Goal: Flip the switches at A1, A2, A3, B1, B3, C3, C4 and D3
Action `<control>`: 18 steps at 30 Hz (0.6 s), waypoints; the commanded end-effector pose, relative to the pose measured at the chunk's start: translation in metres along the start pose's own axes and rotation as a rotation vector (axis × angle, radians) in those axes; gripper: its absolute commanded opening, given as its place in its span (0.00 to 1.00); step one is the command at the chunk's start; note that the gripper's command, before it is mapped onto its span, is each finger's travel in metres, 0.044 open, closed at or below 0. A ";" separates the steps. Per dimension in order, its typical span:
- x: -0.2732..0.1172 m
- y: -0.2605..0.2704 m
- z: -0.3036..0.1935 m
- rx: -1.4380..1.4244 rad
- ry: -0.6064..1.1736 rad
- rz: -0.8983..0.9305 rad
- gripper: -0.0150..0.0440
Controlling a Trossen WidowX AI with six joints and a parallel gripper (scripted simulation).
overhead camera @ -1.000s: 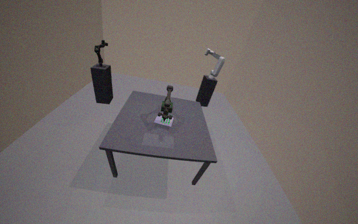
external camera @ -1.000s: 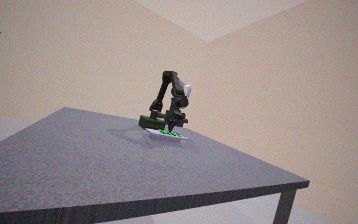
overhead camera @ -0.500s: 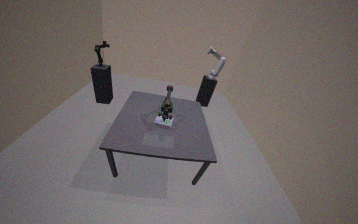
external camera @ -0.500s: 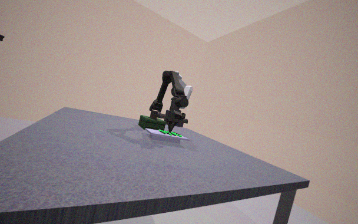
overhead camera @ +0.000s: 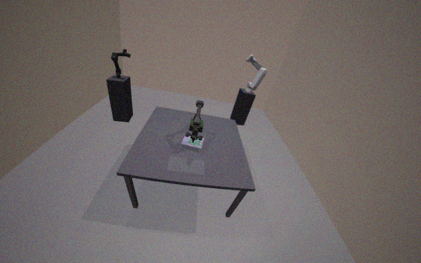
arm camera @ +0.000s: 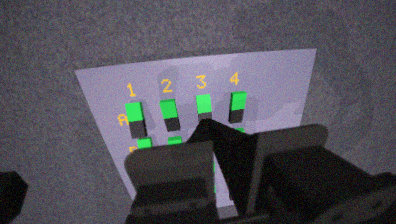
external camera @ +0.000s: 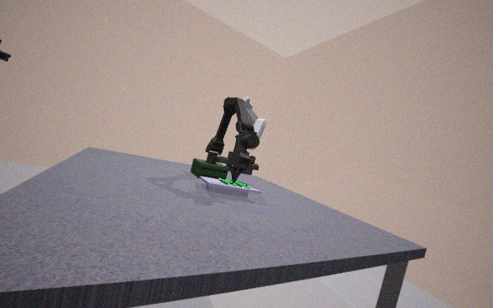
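The pale panel (overhead camera: 185, 140) (external camera: 228, 190) (arm camera: 280, 75) bears rows of green-and-black switches. My gripper (overhead camera: 193, 140) (external camera: 234, 181) (arm camera: 205, 123) is shut and empty. Its tip points down at the near, dark end of switch A3 (arm camera: 204, 103), very close to it or touching; I cannot tell which. In the wrist view, switch A1 (arm camera: 135, 119), switch A2 (arm camera: 170, 115) and switch A4 (arm camera: 238, 106) show whole, green at the far end. Parts of switch B1 (arm camera: 144, 143) and switch B2 (arm camera: 174, 140) show; B3 and most of rows C and D are hidden behind the fingers. Raised ends are hard to tell.
The panel stands on a grey table (overhead camera: 150, 156) (external camera: 135, 243), in front of the arm's green base (overhead camera: 192, 125) (external camera: 202, 168). A black arm (overhead camera: 116, 64) and a white arm (overhead camera: 259, 77) stand on dark pedestals beyond the table.
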State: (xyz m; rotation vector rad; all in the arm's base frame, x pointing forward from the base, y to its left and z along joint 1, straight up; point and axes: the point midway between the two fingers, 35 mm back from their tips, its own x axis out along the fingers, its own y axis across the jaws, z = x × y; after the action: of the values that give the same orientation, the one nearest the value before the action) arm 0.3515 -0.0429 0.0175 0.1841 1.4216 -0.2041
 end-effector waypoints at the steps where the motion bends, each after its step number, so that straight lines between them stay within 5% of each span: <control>1: 0.001 0.000 0.000 -0.005 -0.001 -0.002 0.25; 18: 0.003 0.000 0.000 -0.005 -0.001 -0.002 0.25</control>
State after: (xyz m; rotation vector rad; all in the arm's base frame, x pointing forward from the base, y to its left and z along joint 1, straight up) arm 0.3514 -0.0429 0.0150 0.1841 1.4231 -0.2041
